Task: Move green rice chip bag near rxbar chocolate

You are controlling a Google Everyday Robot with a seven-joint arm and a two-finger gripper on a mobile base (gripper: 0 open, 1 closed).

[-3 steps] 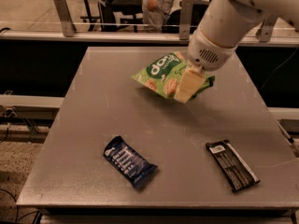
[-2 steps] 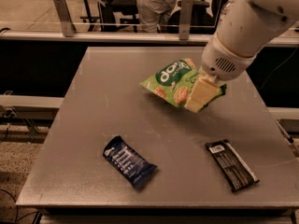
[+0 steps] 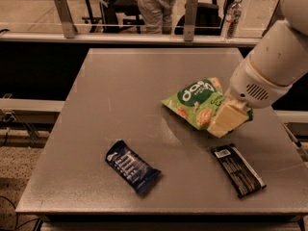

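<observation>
Over grey table (image 3: pixel 120 95), gripper (image 3: pixel 230 120) releases green rice chip bag (image 3: pixel 194 98).

Tilted green rice chip bag (image 3: pixel 195 100) in hand (image 3: pixel 226 121), near rxbar chocolate (image 3: pixel 238 170).

Pincer (image 3: pixel 226 121), green bag (image 3: pixel 195 97) nearer black bar (image 3: pixel 238 170)

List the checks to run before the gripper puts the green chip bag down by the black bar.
1. Grip: the gripper is opening at the right end of the green rice chip bag: release begun.
2. Target visible: the rxbar chocolate lies flat at the front right, uncovered: ok.
3. Landing spot: bare table shows between bag and bar: ok.
4. Bag height above the table: low, about a hand's width at the fingers.
5. Path: the blue bar lies front left, well off the route: ok.
</observation>
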